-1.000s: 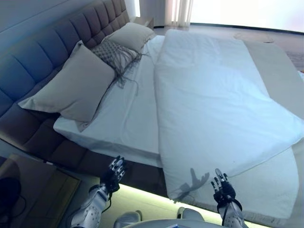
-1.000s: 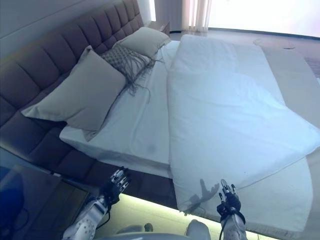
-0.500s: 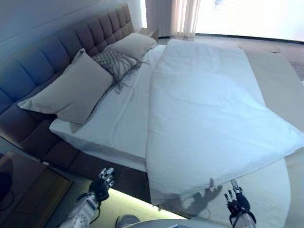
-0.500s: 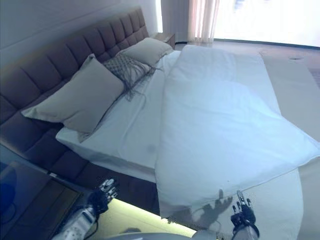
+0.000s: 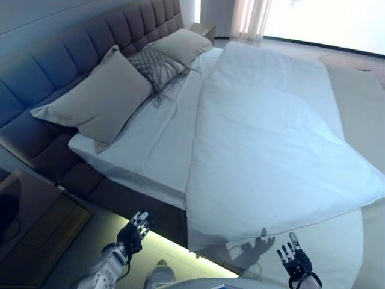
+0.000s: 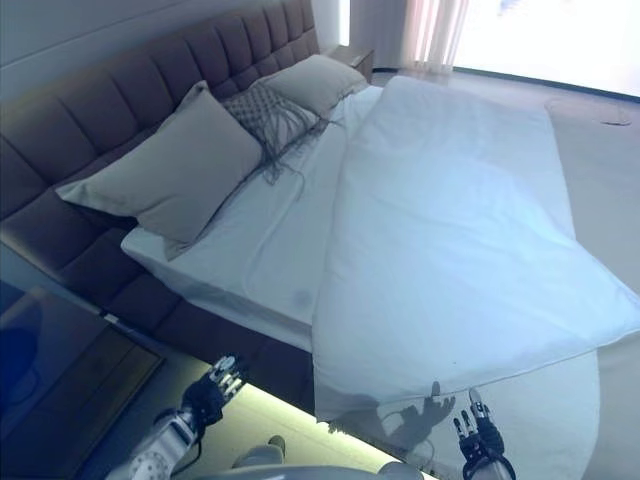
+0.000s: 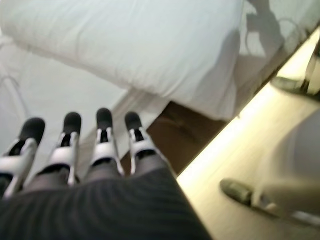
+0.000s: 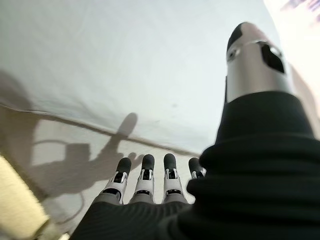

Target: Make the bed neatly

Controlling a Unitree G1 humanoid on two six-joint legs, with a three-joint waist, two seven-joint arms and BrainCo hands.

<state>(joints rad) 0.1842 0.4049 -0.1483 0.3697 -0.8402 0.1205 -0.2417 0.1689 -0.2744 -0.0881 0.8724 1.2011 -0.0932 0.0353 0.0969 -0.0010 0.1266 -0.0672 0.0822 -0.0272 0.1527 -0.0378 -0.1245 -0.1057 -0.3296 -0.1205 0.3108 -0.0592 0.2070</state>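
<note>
A white duvet (image 5: pixel 277 138) is lying over a white sheet (image 5: pixel 153 150), both plain and without pattern. Two plain beige pillows (image 5: pixel 99 99) are flanking a grey cushion (image 5: pixel 155 65) that is showing a fine criss-cross weave and trailing dark fringe threads. The headboard (image 5: pixel 54 66) is showing dark grey-brown upholstery tufted into squares. A warm yellow-white strip of light (image 5: pixel 174 256) is glowing along the dark brown bed base (image 7: pixel 185 135). The nightstand (image 5: pixel 36 229) is showing dark brown wood.
</note>
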